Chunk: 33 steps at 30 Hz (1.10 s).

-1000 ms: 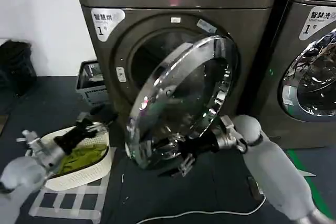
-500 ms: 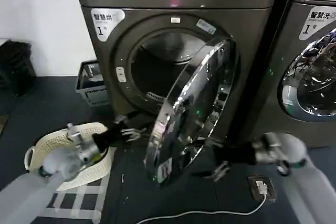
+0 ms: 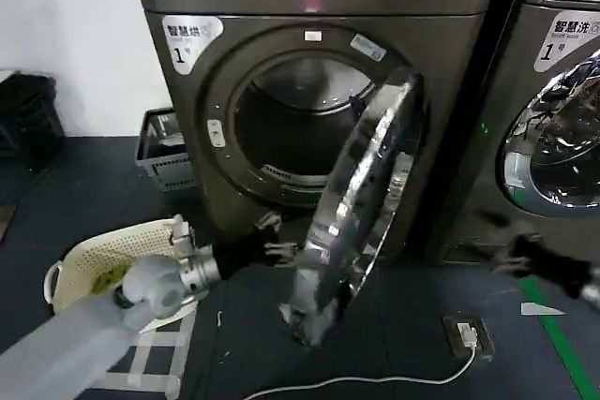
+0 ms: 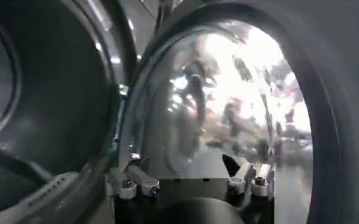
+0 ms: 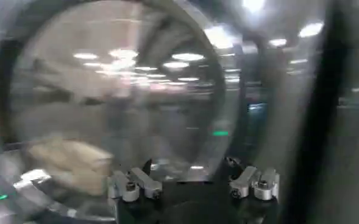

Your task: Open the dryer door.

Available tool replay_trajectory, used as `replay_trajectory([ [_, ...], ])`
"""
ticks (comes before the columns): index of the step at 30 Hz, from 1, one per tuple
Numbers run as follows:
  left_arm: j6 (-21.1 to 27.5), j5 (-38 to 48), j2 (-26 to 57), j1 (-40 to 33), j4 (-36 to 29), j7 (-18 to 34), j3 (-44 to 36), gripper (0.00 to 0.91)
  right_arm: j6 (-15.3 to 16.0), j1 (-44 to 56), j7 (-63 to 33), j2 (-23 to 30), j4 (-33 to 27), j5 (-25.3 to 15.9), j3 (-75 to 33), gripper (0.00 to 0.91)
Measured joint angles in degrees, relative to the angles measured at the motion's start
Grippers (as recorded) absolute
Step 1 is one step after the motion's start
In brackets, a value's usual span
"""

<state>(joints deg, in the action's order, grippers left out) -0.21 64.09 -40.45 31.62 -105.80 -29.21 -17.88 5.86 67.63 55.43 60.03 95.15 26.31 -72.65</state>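
Left gripper point(image 3: 281, 252), one of two on my rig, reaches in at the lower edge of the dryer door point(image 3: 361, 203); in the left wrist view its fingers point(image 4: 133, 181) stand apart, holding nothing, with the door's inner glass point(image 4: 216, 115) right in front of them, and I cannot tell whether a tip touches the rim. Right gripper point(image 3: 502, 252), item two, hangs low beside the second machine, well apart from the door; its wrist view shows the jaws spread, nothing between them, facing a round glass pane point(image 5: 118, 103). Machines: two. One bronze-grey dryer point(image 3: 309, 7), its round opening point(image 3: 291, 128) exposed and dark inside, no load that I can make out. One second grey machine point(image 3: 562, 91) on the right, its own chrome-ringed door point(image 3: 553, 138) flat against its front. Dryer door: one, swung well out on its right-hand hinge, standing almost edge-on to my head camera, chrome ring bright. Containers: one cream laundry basket point(image 3: 94, 255) on the floor at left, something green point(image 3: 108, 278) inside; one grey crate point(image 3: 164, 147) against the dryer's left side, contents unclear. One white cable point(image 3: 375, 381) and one small plug box point(image 3: 466, 333) on the dark floor point(image 3: 84, 185).
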Motion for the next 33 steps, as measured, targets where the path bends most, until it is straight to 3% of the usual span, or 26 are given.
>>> replay_trajectory([
  [6, -0.01, 0.28, -1.37, -3.25, -0.38, 0.30, -4.73, 0.907, 1.00, 4.43, -18.93, 3.77, 3.01, 0.16, -11.37, 0.907],
  [14, 1.05, 0.65, -6.33, -10.31, 1.83, 4.18, -12.62, 0.907, 0.79, 7.93, -40.62, 3.06, 4.11, -0.87, -23.24, 0.907],
  [21, 1.07, 0.03, -13.22, -15.64, 5.45, 5.73, -18.19, 0.907, 3.26, 11.04, -44.30, 2.83, 5.17, -1.76, -30.92, 0.907],
  [33, -1.79, -5.84, -24.43, -20.00, 13.41, 7.96, -23.83, 0.907, 1.95, 13.73, -45.19, 2.66, 4.85, -1.64, -37.83, 0.907],
])
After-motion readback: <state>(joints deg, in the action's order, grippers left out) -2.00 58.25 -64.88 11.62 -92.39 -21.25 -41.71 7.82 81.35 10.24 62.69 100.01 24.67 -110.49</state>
